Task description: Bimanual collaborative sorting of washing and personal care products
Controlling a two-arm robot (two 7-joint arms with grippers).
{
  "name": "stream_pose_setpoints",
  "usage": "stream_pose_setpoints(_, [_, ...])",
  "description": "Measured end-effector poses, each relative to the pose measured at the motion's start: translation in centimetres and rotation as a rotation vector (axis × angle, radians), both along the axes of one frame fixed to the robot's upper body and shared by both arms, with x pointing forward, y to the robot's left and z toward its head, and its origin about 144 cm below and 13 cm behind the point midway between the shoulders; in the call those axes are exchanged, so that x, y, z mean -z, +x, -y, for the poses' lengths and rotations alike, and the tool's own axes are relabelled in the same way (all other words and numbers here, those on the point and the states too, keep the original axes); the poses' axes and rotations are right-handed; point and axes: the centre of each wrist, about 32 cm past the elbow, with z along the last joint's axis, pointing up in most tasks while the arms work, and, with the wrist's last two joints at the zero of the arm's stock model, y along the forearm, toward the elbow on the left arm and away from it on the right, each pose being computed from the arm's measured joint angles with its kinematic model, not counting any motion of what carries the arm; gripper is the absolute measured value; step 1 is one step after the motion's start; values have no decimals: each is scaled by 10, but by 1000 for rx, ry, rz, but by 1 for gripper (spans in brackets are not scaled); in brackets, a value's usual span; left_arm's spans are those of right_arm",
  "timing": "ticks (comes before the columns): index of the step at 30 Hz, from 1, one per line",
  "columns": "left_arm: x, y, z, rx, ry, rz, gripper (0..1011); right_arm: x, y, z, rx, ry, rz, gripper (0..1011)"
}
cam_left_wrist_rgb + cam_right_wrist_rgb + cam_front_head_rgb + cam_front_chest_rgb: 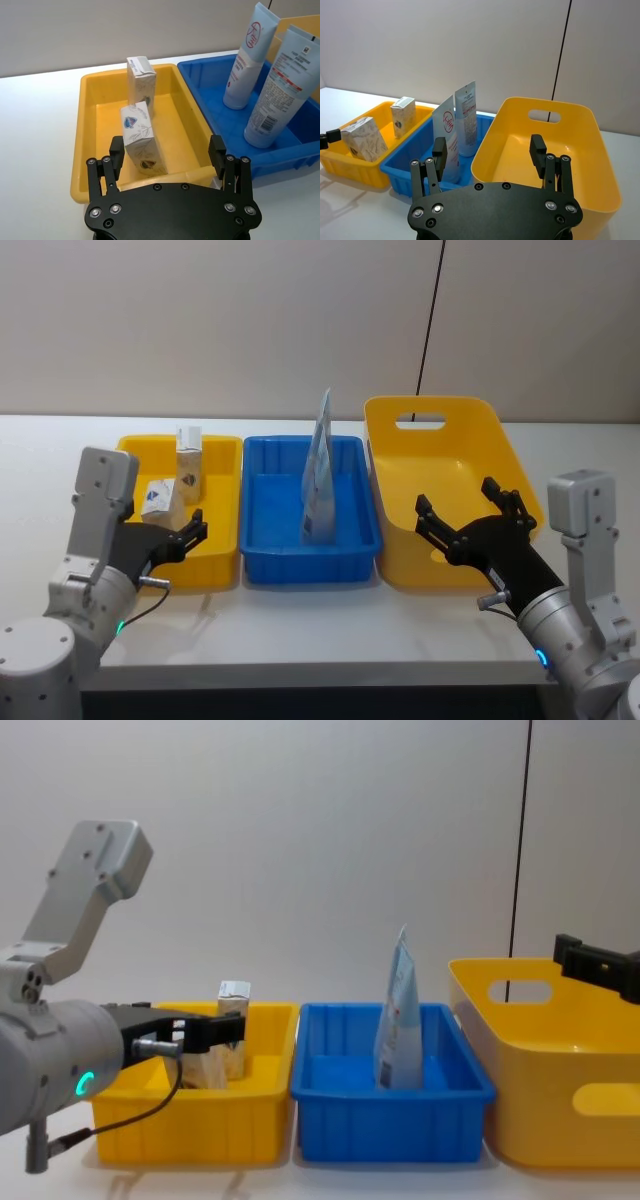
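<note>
In the yellow tray a white-grey marbled pack leans beside an upright slim beige carton. My left gripper hovers open at the tray's near edge, just short of the marbled pack and holding nothing. In the blue tray two light-blue and white tubes stand upright; the head view shows them edge-on as one flat pouch. My right gripper is open and empty over the near part of the large yellow basket.
The three containers sit side by side on a white table, with a wall close behind. The basket's inside holds nothing. A dark seam runs down the wall behind the basket. Bare table lies in front of the trays.
</note>
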Motion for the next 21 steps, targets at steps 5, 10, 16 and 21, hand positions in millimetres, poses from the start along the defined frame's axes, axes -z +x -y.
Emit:
stream_pose_setpoints(5, [4,1,-4,-17,-20,-3,1001,0,0,0,0,0,0,1000])
stream_pose_setpoints(10, [8,3,-7,-25,-43,-3,1001,0,0,0,0,0,0,1000])
stream_pose_setpoints(16, [12,8,-10,-28,-76,-1,1001,0,0,0,0,0,0,1000])
stream_pose_setpoints(21, [15,12,-11,-26,-96,1,1001,0,0,0,0,0,0,1000])
